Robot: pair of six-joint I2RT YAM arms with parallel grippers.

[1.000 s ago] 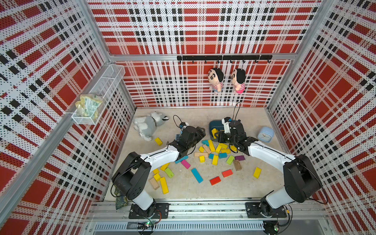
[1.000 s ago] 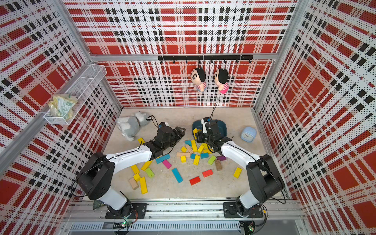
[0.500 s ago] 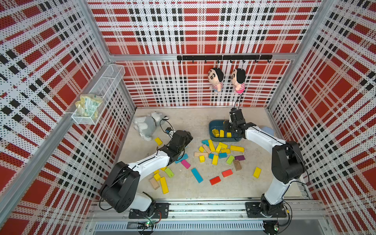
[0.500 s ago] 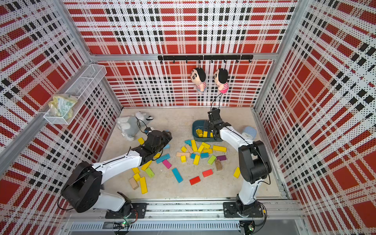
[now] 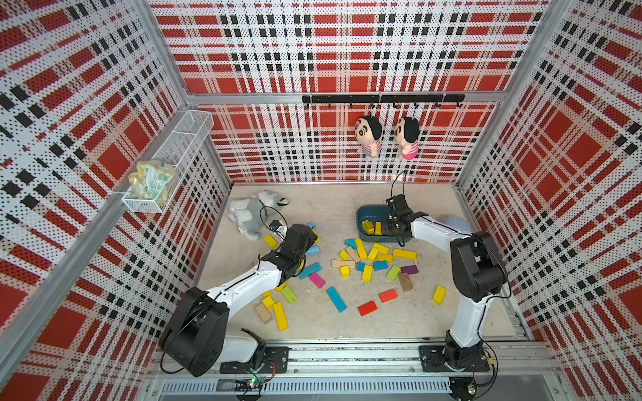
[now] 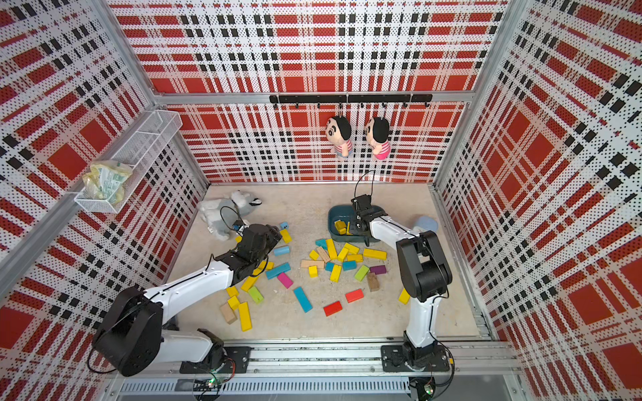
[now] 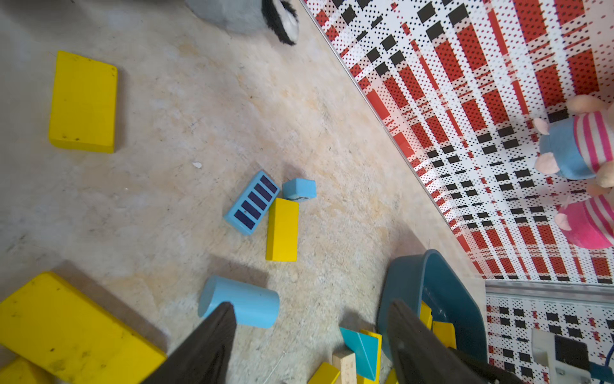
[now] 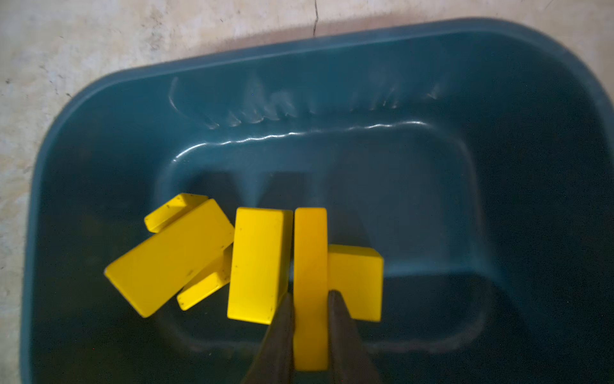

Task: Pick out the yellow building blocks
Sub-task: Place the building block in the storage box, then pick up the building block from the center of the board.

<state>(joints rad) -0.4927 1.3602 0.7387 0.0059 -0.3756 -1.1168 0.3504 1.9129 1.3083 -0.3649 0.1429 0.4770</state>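
Done: four or so bright yellow wooden blocks [image 8: 259, 266] lying in the dark teal plastic tub [image 8: 99, 133], directly under and beside the right jaws.
Right jaws: clamped on a thin yellow block [image 8: 310, 266], held on edge just over the tub floor among those already dropped; not yet released.
Left jaws: apart and empty, low over the beige table [image 7: 199, 99].
Left to do: most of the job, judging by the spread.
- cluster of yellow bars and bricks [image 5: 361, 248] on the table just outside the tub, near the right jaws
- yellow brick [image 7: 281, 229] a short way ahead of the left jaws
- flat yellow slab [image 7: 83, 103] farther ahead and off to one side
- long yellow bar [image 5: 280, 316], with smaller yellow pieces, back along the left arm
- lone yellow brick [image 5: 439, 294] well behind the right jaws
In the way: light-blue cylinder [image 7: 244, 306] right at one tip of the left jaws. Blue striped block [image 7: 252, 201] and small light-blue cube [image 7: 299, 189] hard against the yellow brick ahead, likely to be nudged in any grasp. Tan wooden block [image 5: 342, 264] and teal block [image 5: 380, 265] mixed into the cluster.
Around: red bricks [image 5: 367, 308], lime-green brick [image 5: 289, 294], magenta block [image 5: 317, 280] and purple block [image 5: 409, 269], all to stay put. Grey plush toy [image 5: 245, 217] beyond the left jaws.
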